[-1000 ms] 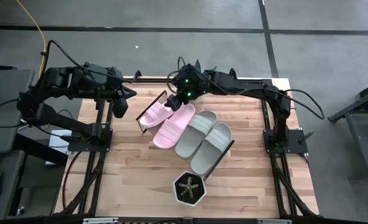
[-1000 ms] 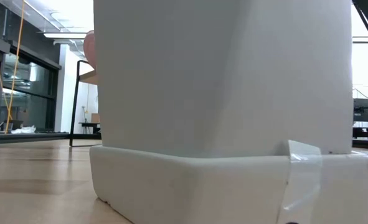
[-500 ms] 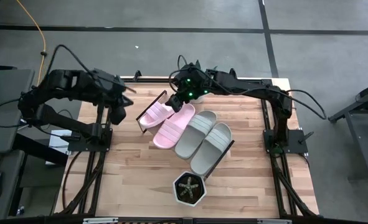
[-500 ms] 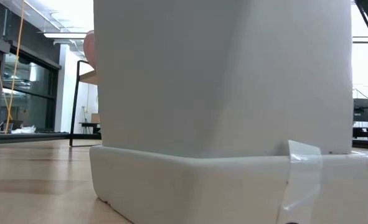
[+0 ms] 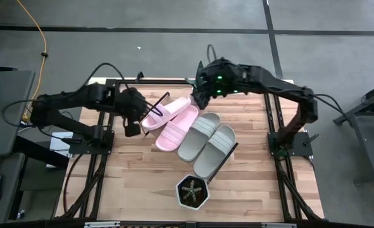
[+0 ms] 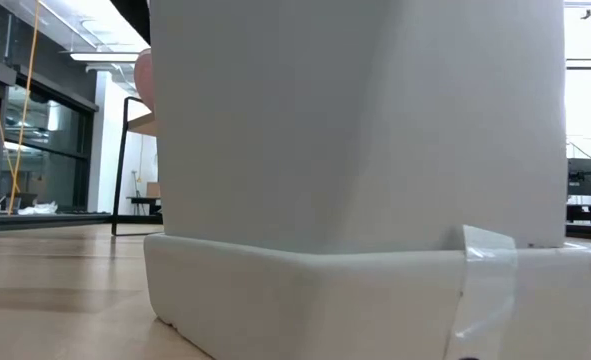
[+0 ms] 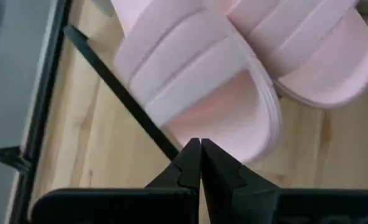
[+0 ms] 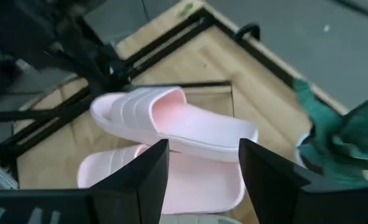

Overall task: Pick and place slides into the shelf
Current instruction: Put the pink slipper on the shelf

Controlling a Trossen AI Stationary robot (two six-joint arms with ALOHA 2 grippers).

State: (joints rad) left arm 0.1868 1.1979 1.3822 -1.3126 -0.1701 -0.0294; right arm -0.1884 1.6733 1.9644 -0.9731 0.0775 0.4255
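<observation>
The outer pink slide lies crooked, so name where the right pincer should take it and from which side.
Likely the bare heel end of the outer pink slide, pinched across its width from above by the right pincer: that end points towards it, strap beyond.

Wooden table point(image 5: 111, 183): shelf point(image 5: 228, 158) with four slides point(image 5: 199, 135), white planter point(image 5: 192, 192).

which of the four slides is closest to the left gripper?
The outer pale pink slide, at the shelf's left end. The shut left gripper sits right beside it; the other pink slide and both grey-beige slides lie farther right.
</observation>
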